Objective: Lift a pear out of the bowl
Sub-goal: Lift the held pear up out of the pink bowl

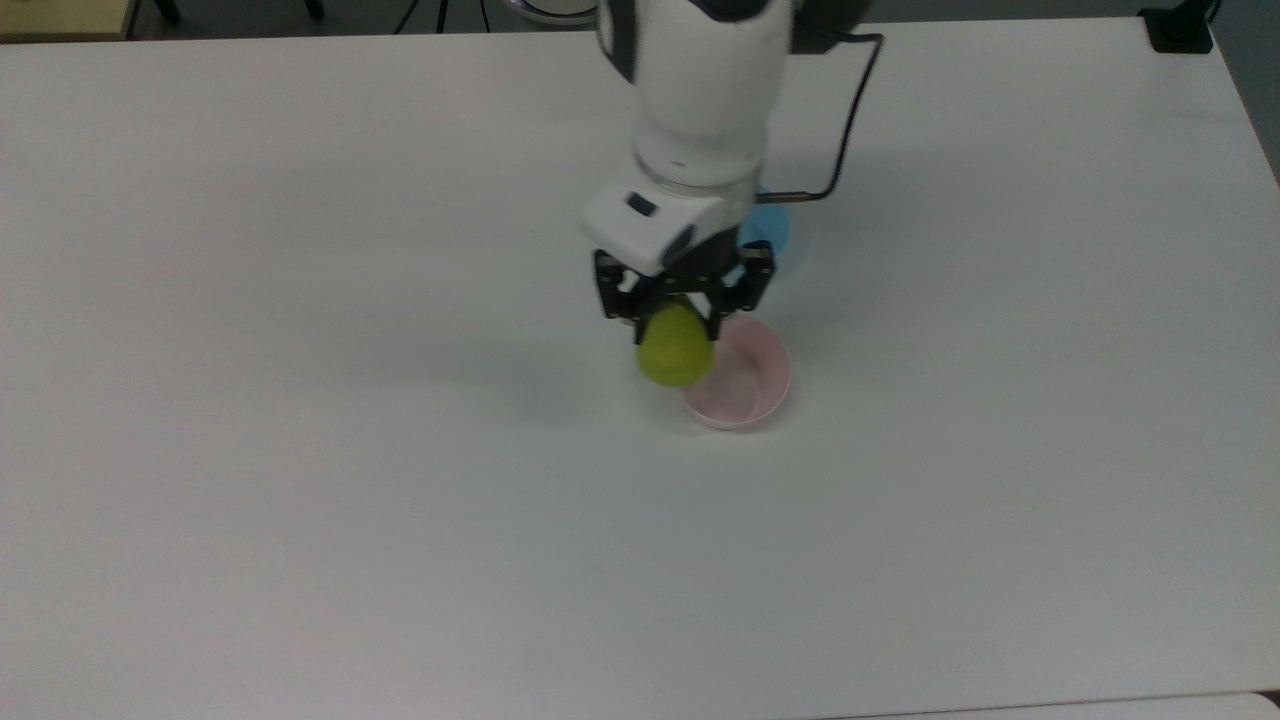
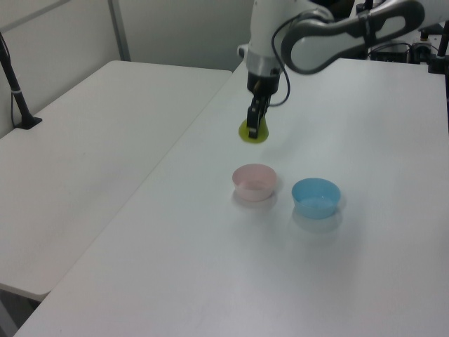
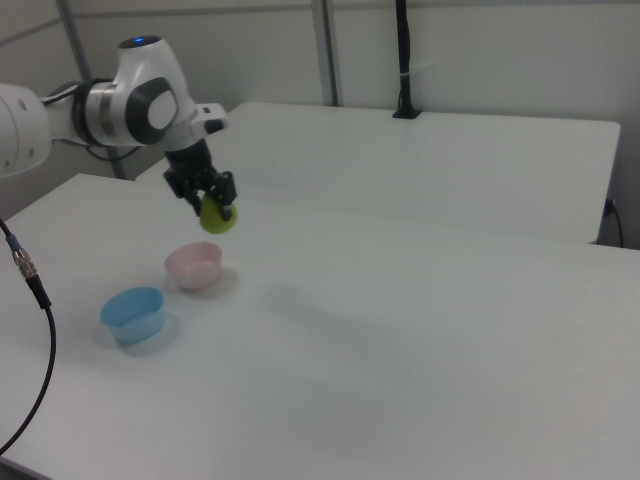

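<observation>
A broad white table (image 1: 300, 450) takes up most of the scene, matte and plain. In the left view a second white table (image 2: 77, 133) stands alongside it with a narrow gap between them, and in the right view another white table (image 3: 430, 160) lies beyond, in front of a pale wall with upright metal posts. A black clamp base (image 2: 24, 121) sits on the side table at the left view's left.

The white Franka arm (image 1: 705, 90) reaches down over the table, a black cable (image 1: 850, 110) looping off its wrist. Two small bowls rest on the table just beside each other: the light blue bowl (image 2: 316, 197) and the pale pink bowl (image 2: 254, 182), which holds nothing.

The gripper (image 1: 677, 305) hangs in the air above the table, its dark fingers closed on the upper part of the yellow-green pear (image 1: 676, 347). The pear is held between the fingertips, lifted well clear of the pink bowl (image 3: 194, 265) and offset toward the top view's left of it.
</observation>
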### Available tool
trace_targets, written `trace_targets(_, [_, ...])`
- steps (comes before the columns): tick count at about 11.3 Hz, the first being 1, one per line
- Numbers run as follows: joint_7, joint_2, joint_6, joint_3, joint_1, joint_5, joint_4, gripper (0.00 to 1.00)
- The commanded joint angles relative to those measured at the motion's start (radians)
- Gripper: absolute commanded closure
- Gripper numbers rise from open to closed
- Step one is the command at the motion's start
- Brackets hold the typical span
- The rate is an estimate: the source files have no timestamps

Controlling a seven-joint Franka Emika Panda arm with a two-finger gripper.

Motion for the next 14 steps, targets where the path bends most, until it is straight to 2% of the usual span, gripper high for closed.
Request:
trace_targets(1, [-0.031, -0.018, -0.010, 0.001, -0.126, -0.019, -0.041, 0.79])
trace_targets(4, [-0.113, 0.023, -0.004, 0.001, -0.227, -0.020, -0.059, 0.79])
trace_targets(7, [-0.119, 0.103, 0.003, 0.001, -0.232, -0.071, -0.061, 0.71])
trace_targets(9, [-0.116, 0.117, 0.006, 0.001, -0.228, -0.071, -0.064, 0.66])
trace_targets(10, [-0.118, 0.117, 0.006, 0.001, -0.228, -0.071, -0.064, 0.49])
trace_targets(11, [-0.118, 0.115, 0.005, 0.001, -0.228, -0.071, -0.064, 0.12])
trace_targets(12, [-0.119, 0.106, -0.003, 0.001, -0.229, -0.071, -0.061, 0.00])
trace_targets(14, [-0.119, 0.033, -0.026, 0.001, -0.246, -0.065, -0.058, 0.00])
